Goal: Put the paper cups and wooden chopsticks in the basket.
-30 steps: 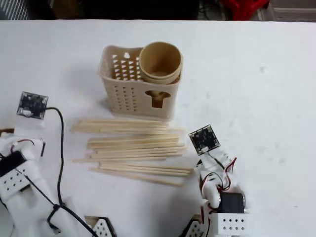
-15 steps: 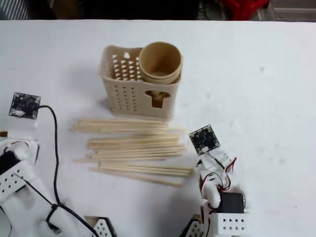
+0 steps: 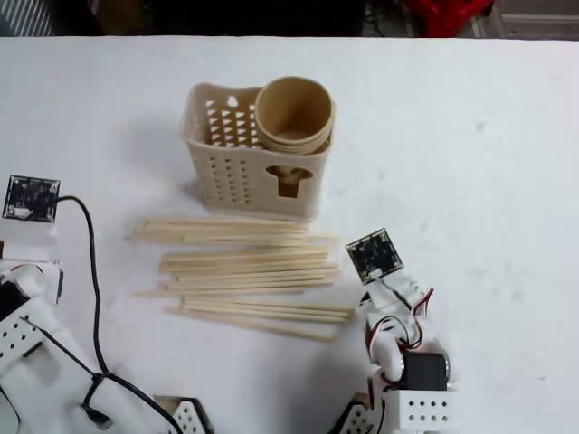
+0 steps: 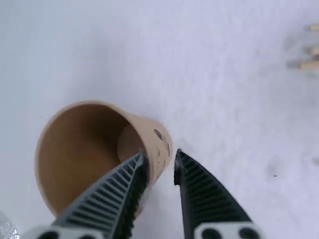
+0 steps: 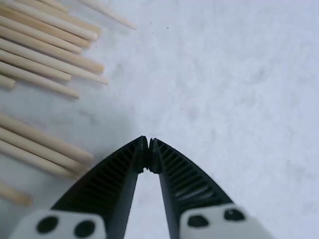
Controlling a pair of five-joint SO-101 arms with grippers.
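A brown paper cup (image 4: 84,149) lies on its side on the white table. My left gripper (image 4: 158,159) is partly open around its wall near the rim, one finger inside the cup and one outside. The beige slotted basket (image 3: 237,176) stands at the back of the table with stacked paper cups (image 3: 294,113) upright in its right end. Several wooden chopsticks (image 3: 244,271) lie loose in front of the basket. My right gripper (image 5: 149,149) is shut and empty, just above the table beside the chopsticks' ends (image 5: 45,59).
The left arm (image 3: 32,298) with its black cable sits at the table's left front edge, and the right arm (image 3: 398,334) at the front right of the chopsticks. Bare white table stretches to the right of the basket.
In the high view the left arm's wrist has swung left, toward the table's left edge. The right arm, basket and chopsticks have not moved.
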